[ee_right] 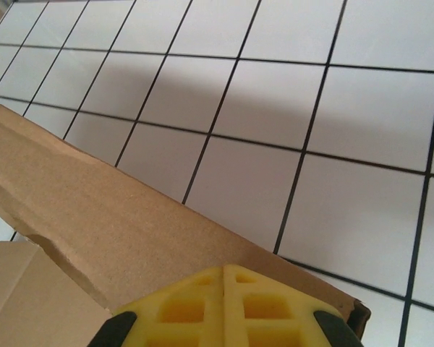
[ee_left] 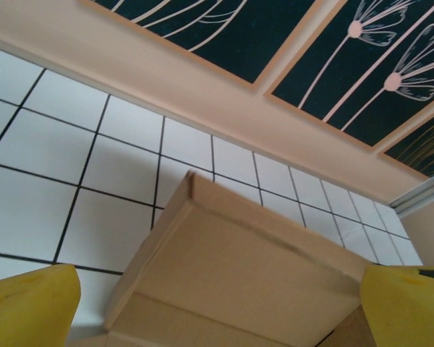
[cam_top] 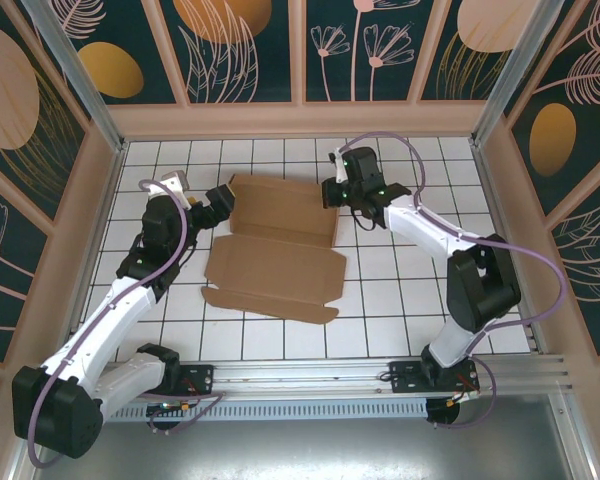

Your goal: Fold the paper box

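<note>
- Right now I count one paper box: brown cardboard, part opened, lying on the white tiled desk.
- I count two arms and two tools. The left tool sits at the box's far left corner and the right tool at its far right corner.
- From overhead I get the box's whole outline. Its near panel lies flat with a narrow flap along the near edge, and the far panel is folded along a crease.
- The overhead camera also gives me two purple cables, one running along each arm on either side of the box.
- The left wrist camera shows me how the left tool stands. Its two yellow fingers are spread wide, one at each lower corner of the view.
- A raised, folded edge of the box lies between those fingers. I cannot tell whether either finger touches it.
- Beyond the box in that view I see tiles running up to a tan wall strip with dark flowered panels above it.
- The right wrist camera shows the right tool with its two yellow pads pressed together, seam to seam.
- Those pads sit right at the top edge of an upright cardboard flap of the box. I cannot tell whether they press on it.
- Past that flap the view shows bare tiles.
</note>
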`<state>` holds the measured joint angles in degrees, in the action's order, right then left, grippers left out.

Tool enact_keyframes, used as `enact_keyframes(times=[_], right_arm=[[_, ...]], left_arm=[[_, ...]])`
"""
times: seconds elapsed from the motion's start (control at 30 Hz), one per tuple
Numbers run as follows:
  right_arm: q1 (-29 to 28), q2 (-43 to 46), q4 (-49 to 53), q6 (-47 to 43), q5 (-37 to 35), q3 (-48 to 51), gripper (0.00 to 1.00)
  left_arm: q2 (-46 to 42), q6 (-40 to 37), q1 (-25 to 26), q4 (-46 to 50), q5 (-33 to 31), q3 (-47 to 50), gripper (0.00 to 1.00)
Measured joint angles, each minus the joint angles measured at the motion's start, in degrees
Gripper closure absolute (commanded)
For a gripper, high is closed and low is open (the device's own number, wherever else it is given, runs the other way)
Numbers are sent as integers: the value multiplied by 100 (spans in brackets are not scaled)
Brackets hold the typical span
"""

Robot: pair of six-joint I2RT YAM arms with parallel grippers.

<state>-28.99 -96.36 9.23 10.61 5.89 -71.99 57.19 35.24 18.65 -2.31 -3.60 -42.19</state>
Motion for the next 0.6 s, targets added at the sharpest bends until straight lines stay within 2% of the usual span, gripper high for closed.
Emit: enact_keyframes(times=[0.4,0.6], right_arm=[[656,-765,-79,225,232,90,99],[721,-800,-162,634,415,728,85]], left_arm=[[-203,22,0,619,-334,-1141,1],[4,17,-2,922,-247,-1947,2]])
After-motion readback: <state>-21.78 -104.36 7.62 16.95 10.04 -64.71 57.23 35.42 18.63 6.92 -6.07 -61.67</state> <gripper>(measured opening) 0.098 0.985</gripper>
